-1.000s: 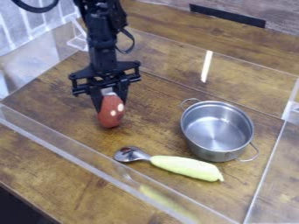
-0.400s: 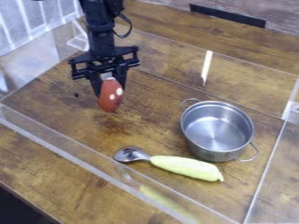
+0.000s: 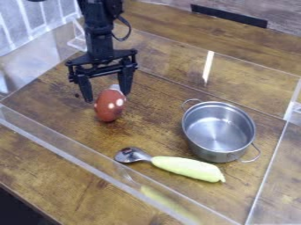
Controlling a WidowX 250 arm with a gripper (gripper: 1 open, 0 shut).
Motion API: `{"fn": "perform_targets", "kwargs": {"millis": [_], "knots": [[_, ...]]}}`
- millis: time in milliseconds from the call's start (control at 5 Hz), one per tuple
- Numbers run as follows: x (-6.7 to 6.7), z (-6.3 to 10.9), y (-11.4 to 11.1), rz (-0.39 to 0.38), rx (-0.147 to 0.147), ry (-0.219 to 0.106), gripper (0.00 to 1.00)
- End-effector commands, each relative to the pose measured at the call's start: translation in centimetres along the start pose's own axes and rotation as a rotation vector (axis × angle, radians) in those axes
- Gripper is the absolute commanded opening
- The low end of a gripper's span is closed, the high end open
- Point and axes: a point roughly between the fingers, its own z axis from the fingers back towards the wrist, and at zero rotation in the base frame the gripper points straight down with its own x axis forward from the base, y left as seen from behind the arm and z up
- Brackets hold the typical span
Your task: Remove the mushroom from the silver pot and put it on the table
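Observation:
The mushroom (image 3: 108, 105), reddish-brown with a pale patch, lies on the dark wood table (image 3: 165, 79) left of centre. Directly above it my gripper (image 3: 102, 88) hangs pointing down, open, its black fingers spread to either side of the mushroom's top and apart from it. The silver pot (image 3: 219, 130) stands empty to the right, well away from the gripper.
A spoon with a yellow handle (image 3: 174, 164) lies near the front, between the pot and the clear front wall (image 3: 106, 171). Clear acrylic walls border the table on all sides.
The gripper went from shut on the mushroom to open. The mushroom dropped out of the fingers and now rests on the table, while the hand sank slightly.

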Motion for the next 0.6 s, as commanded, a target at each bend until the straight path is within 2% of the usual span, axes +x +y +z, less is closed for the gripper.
{"fn": "perform_targets", "kwargs": {"millis": [0, 200, 400], "knots": [[-0.5, 4.2, 0.1, 0.014, -0.056, -0.066, 1.0], [-0.8, 5.5, 0.3, 0.028, -0.066, -0.068, 1.0], [-1.0, 6.4, 0.0, -0.011, -0.071, -0.064, 1.0]]}}
